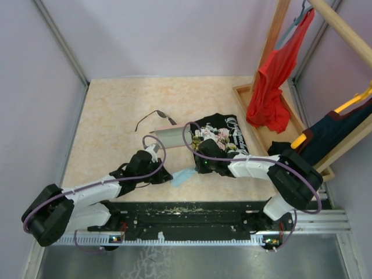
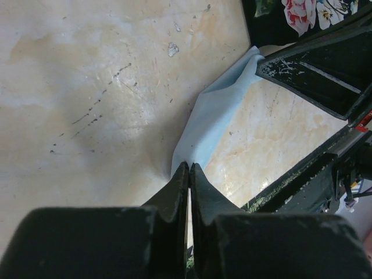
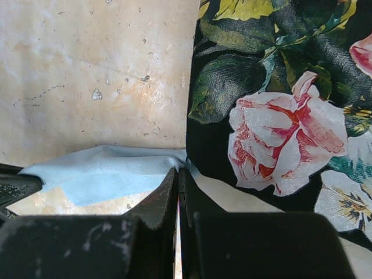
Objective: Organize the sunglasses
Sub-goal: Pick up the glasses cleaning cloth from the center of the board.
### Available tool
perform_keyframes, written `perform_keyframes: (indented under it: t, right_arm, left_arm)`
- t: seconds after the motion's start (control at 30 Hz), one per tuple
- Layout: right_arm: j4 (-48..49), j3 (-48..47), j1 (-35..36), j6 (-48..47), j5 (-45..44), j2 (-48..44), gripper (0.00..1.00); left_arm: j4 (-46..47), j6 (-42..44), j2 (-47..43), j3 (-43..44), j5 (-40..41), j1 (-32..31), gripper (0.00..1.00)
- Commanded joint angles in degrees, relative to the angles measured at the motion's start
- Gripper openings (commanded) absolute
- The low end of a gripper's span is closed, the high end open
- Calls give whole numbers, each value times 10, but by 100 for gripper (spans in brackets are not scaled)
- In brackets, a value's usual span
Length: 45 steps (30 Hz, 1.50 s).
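Note:
The sunglasses (image 1: 156, 115), thin and dark-framed, lie on the table behind the case (image 1: 167, 137), apart from both grippers. The small light-blue cloth (image 1: 182, 177) hangs stretched between my two grippers near the table's front edge. My left gripper (image 1: 168, 174) is shut on one corner of the cloth (image 2: 215, 110), its tips (image 2: 189, 167) pinching the edge. My right gripper (image 1: 196, 166) is shut on the opposite edge of the cloth (image 3: 99, 174), with its fingertips meeting on the edge (image 3: 177, 171). The sunglasses and the case are out of both wrist views.
A black floral garment (image 1: 224, 136) lies just right of the case and shows in the right wrist view (image 3: 273, 104). A wooden tray and rack (image 1: 264, 125) stand at the right, holding a red garment (image 1: 270, 87) and a navy one (image 1: 337, 131).

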<state>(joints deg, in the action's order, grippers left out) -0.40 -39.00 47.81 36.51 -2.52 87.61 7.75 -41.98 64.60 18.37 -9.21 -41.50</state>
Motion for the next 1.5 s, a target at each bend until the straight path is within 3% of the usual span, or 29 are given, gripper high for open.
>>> perform_keyframes:
  t: [0.0, 0.5, 0.97, 1.47]
  right_arm:
    - [27, -12, 0, -7, 1, -13, 0]
    - [40, -73, -6, -24, -1, 1, 0]
    - [49, -166, -60, -67, 1, 87, 0]
    - [61, -246, -104, -87, 20, 153, 0]
  left_arm:
    - [9, 12, 7, 4, 25, -3, 2]
    - [-46, 83, 23, 86, 137, 21, 0]
    - [5, 146, 119, 145, 113, 119, 0]
    - [34, 180, 214, 233, 111, 163, 0]
